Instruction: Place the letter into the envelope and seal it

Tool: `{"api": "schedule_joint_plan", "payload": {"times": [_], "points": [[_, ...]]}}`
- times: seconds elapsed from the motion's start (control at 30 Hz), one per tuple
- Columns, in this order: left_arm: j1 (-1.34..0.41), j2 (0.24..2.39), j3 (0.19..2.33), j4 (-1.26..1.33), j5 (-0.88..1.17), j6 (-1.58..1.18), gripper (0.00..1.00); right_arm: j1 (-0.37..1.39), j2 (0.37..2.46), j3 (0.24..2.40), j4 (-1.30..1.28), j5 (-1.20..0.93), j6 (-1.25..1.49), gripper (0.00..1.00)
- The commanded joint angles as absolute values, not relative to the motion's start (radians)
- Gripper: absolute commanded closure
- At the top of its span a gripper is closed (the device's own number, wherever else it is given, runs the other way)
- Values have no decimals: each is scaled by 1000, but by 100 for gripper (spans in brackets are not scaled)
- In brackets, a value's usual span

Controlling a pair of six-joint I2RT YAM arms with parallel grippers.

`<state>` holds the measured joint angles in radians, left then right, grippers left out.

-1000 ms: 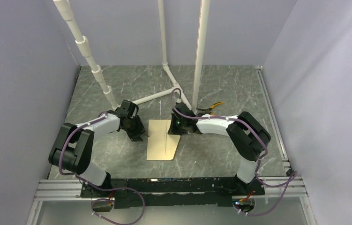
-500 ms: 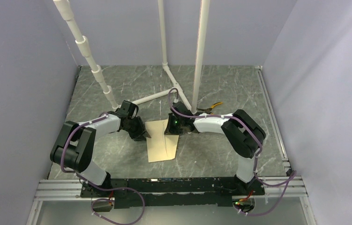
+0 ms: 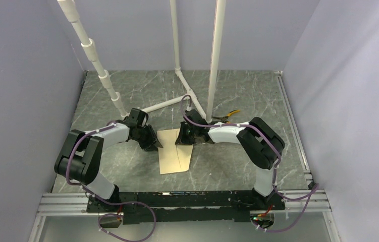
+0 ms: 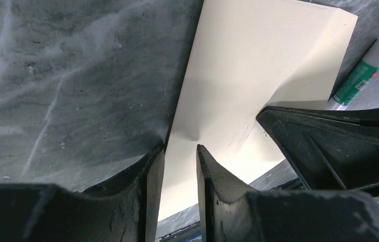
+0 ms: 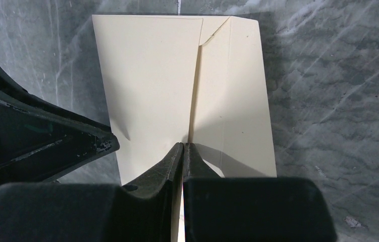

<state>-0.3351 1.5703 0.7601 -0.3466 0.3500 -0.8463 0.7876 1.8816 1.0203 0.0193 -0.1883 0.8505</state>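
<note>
The tan envelope (image 3: 175, 154) lies flat on the marbled table between both arms. In the right wrist view the envelope (image 5: 147, 75) has one panel (image 5: 232, 101) folded along a raised crease, and my right gripper (image 5: 183, 144) is shut on that raised paper edge. My left gripper (image 4: 179, 147) is at the envelope's (image 4: 258, 55) left edge, jaws a narrow gap apart with the paper showing between them and one fingertip (image 4: 201, 151) denting the sheet. From above, the left gripper (image 3: 156, 144) and right gripper (image 3: 181, 139) face each other across the envelope's far end. The letter is hidden.
A green and white glue stick (image 4: 361, 75) lies just beyond the envelope's far corner. Orange-handled pliers (image 3: 230, 114) rest behind the right arm. White pipes (image 3: 197, 103) stand on the table at the back. Grey walls close in both sides.
My left gripper has shifted slightly at the envelope's left edge and its jaws have narrowed. The right gripper has shifted slightly left, and the envelope has turned a little.
</note>
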Motion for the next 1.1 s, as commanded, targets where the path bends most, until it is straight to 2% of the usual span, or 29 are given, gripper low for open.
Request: {"api": "schedule_joint_plan", "payload": {"times": [0.0,0.13,0.3,0.5,0.67,0.77,0.9,1.07], "points": [[-338,1581,757,-275,374,-845,65,801,1881,1001,65,-204,884,92],[-330,1505,767,-337,295,-835,62,793,1789,999,5,-114,862,87],[-328,1419,844,-449,235,-769,53,781,1652,1027,-127,-25,799,68],[-328,1295,879,-535,191,-750,40,781,1519,1015,-293,243,730,57],[-328,1195,886,-592,119,-740,26,781,1467,951,-357,455,687,35],[-328,1164,888,-596,111,-735,17,781,1467,918,-338,529,640,26],[-328,1141,863,-550,145,-761,8,781,1498,873,-234,532,561,24],[-328,1128,838,-499,167,-789,7,782,1517,795,-52,471,488,27]]}}
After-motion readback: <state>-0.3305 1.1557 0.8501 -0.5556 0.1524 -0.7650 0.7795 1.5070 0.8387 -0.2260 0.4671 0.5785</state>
